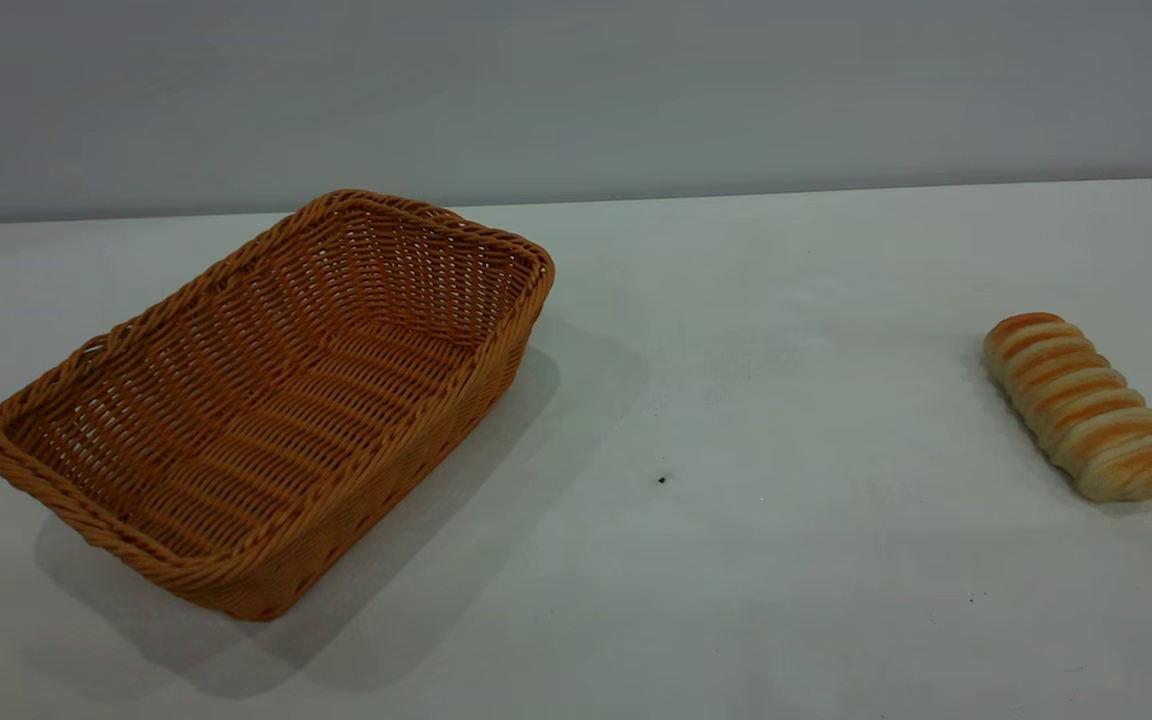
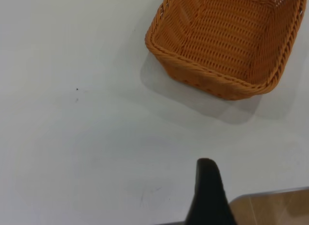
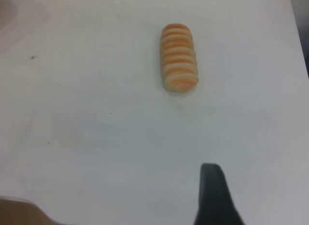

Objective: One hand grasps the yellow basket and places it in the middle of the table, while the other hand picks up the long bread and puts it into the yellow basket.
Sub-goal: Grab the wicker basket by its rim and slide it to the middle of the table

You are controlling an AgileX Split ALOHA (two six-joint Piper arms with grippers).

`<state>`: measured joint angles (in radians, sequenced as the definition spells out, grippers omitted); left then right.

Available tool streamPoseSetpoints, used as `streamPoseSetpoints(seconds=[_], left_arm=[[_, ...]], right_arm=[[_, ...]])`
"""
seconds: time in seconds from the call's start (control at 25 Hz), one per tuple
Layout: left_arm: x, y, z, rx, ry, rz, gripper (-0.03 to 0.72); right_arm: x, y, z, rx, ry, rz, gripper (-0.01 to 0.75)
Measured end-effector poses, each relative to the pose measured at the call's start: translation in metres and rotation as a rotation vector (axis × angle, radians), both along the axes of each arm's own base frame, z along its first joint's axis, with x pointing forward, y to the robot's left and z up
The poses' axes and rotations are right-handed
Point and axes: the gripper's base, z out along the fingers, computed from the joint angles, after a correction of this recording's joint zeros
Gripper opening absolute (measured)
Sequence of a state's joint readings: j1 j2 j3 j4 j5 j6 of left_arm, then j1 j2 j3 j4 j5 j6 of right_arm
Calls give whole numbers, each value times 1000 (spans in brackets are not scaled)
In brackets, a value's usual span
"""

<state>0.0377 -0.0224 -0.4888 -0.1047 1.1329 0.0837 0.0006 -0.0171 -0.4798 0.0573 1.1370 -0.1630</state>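
The yellow basket (image 1: 266, 410) stands on the table (image 1: 736, 400) in the left half of the exterior view, and nothing lies inside it; its woven floor is bare. Its long axis runs from the lower left of the frame toward the upper middle, so one short end is near the lower left corner and the other short end is toward the back. In the left wrist view the basket (image 2: 227, 41) is in the upper right of the frame, and its far part is cut off by the top and right edges.

The long bread (image 1: 1084, 405) lies flat on the table at the right edge of the exterior view, well apart from the basket. Its long axis goes from the upper left to the lower right of that region, with the near end pointing to the lower right corner. In the right wrist view the bread (image 3: 178, 58) is in the upper middle of the frame and stands lengthwise up and down.

No arm shows in the exterior view. From the left gripper (image 2: 208, 196) only one dark finger is visible at the bottom of its wrist view, so I cannot tell how far it is open; it holds nothing. The same is true for the right gripper (image 3: 216, 196): one dark finger at the bottom, opening not clear, holding nothing.
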Motion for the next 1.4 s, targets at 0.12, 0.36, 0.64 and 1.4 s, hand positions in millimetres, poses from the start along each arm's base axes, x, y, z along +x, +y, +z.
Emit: streamPoseSetpoints(seconds=[0.12, 0.36, 0.64, 1.4], left_arm=[[0, 0, 0, 0, 0, 0, 567], [0, 0, 0, 0, 0, 0, 567], [0, 0, 0, 0, 0, 0, 567], [0, 1, 0, 0, 0, -52, 567]], right_arm=[[0, 0, 0, 0, 0, 0, 507], [0, 0, 0, 0, 0, 0, 507], [0, 0, 0, 0, 0, 0, 507], [0, 0, 0, 0, 0, 0, 507]])
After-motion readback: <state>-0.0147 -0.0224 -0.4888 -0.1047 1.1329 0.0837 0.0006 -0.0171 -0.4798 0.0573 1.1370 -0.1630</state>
